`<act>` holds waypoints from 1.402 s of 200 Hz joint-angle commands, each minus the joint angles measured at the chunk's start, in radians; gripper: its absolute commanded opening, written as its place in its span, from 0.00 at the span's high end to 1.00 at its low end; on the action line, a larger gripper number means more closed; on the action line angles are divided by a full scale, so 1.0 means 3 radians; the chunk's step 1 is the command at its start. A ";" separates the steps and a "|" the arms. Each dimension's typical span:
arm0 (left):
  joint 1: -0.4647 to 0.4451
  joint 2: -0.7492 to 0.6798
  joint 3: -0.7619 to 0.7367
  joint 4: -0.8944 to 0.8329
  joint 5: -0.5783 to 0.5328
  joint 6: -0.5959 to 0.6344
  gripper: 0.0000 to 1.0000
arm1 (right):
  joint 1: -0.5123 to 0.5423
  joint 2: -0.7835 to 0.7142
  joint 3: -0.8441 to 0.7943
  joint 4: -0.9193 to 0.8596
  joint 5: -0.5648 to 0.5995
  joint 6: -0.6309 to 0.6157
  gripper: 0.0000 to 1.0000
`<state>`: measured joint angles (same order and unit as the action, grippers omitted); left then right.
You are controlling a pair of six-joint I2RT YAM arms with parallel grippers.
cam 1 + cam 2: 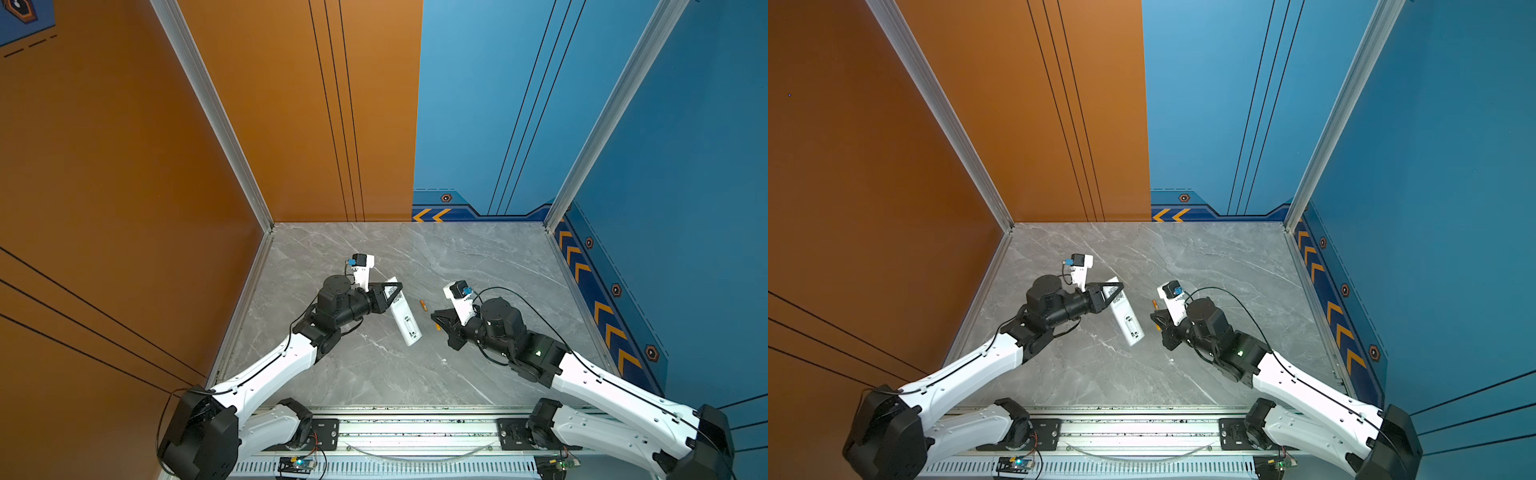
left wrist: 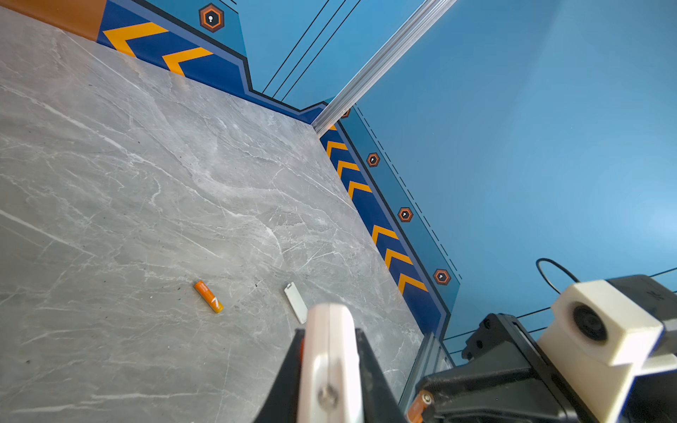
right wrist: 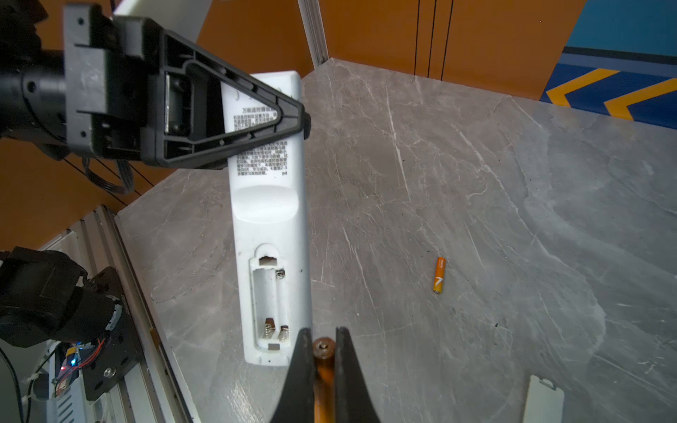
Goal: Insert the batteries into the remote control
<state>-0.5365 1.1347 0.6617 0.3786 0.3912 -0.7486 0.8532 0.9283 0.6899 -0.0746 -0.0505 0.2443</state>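
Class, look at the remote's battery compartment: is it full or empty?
Empty. In the right wrist view the remote control shows its open battery compartment with bare springs and no battery inside.

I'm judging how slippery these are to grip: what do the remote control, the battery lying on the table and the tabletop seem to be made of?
Remote control: looks like matte white moulded plastic, with printed text and small metal springs in its open bay. Battery lying on the table: glossy orange wrapper, probably over metal, with a pale metallic tip. Tabletop: grey, white-veined, marble-look surface with a soft sheen; stone or laminate, cannot tell.
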 commanded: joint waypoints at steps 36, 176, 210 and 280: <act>-0.0094 -0.0024 -0.0052 0.0383 -0.0025 -0.0079 1.00 | 0.0156 -0.0144 -0.0141 0.0403 0.0317 0.0272 1.00; -0.0062 0.0163 -0.0100 0.0763 0.0205 -0.0266 1.00 | 0.0452 -0.0027 -0.0319 0.0937 0.0453 0.0285 1.00; -0.0060 0.0159 -0.0075 0.0763 0.0228 -0.0294 1.00 | 0.0469 0.0033 -0.0319 0.1009 0.0469 0.0252 1.00; -0.0101 0.0100 -0.0093 0.0773 0.0193 -0.0357 1.00 | 0.0523 0.0124 -0.0318 0.1087 0.0551 0.0169 1.00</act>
<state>-0.5575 1.1858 0.6285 0.5735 0.4309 -0.8398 1.0012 0.9604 0.6064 0.2138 0.0841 0.3187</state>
